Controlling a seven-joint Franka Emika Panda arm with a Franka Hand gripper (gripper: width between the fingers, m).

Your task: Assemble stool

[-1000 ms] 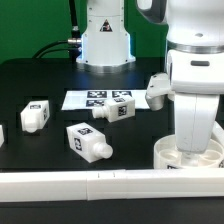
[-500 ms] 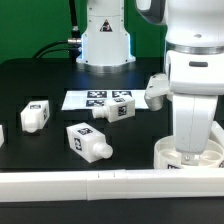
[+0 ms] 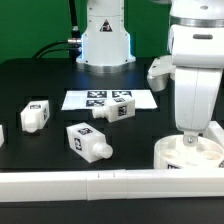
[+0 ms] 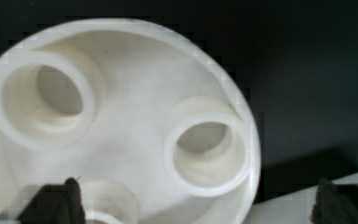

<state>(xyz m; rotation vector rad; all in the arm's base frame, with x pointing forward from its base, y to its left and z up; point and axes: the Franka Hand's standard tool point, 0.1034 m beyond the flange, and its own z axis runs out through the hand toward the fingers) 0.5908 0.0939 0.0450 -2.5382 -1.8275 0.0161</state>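
Your end effector (image 4: 202, 203) hangs directly above the seat (image 3: 172, 156), fingers spread wide, gripping nothing. Seat lies flat, sockets up, at the counter's front edge, exterior view's right; nearest leg (image 3: 88, 141) well apart, toward that view's left

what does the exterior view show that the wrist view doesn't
Only the exterior view: loose legs on the table, the marker board and the long white rail along the front. Only the wrist view: two round sockets, seen close up. Both: the round seat with the open hand over it.
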